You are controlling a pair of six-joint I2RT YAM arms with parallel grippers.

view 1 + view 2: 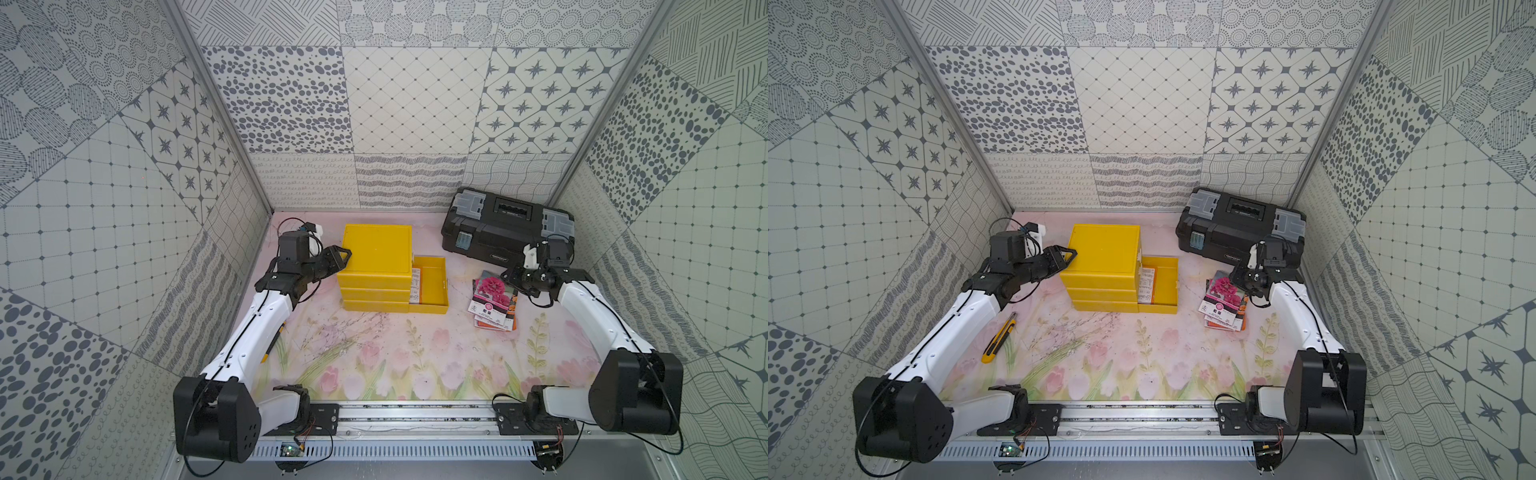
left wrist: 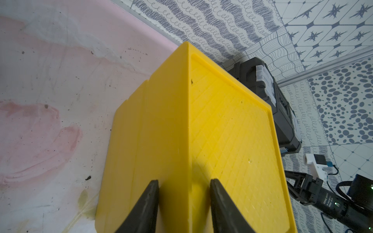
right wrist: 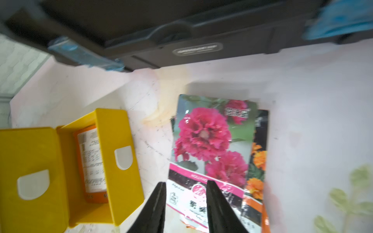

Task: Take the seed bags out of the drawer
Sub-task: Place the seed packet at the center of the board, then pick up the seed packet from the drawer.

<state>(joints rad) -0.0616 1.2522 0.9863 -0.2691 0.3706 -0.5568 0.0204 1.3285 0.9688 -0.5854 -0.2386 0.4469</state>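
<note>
Right wrist view puts the right hand (image 3: 186, 182) well above the pile of seed bags (image 3: 222, 167) lying on the worktop (image 3: 312, 100) in front of the black toolbox (image 3: 181, 30), its fingers spread with nothing pinched between them. The trouble I see is the one bag (image 3: 91, 157) left in the pulled-out bottom drawer (image 3: 113, 125). It lies flat on the drawer floor, tight to the end nearest the yellow cabinet (image 2: 232, 131). Fingers coming down may find no edge to get under, skid off the glossy film, or knock the drawer wall and push the drawer back in. The pile is a second worry: a fingertip passing too low could snag the top bag and slide it off the others. The left hand (image 2: 184, 181) sits with fingers spread astride the cabinet's upper edge. That looks like bracing, not a firm clamp, so a hard tug could shift the cabinet. The bags are flat, shiny packets. The top one (image 3: 201, 133) shows magenta blooms over a white lettered panel, an orange-marigold one (image 3: 259, 157) peeks from beneath, and the drawer's has an orange border round white print.
</note>
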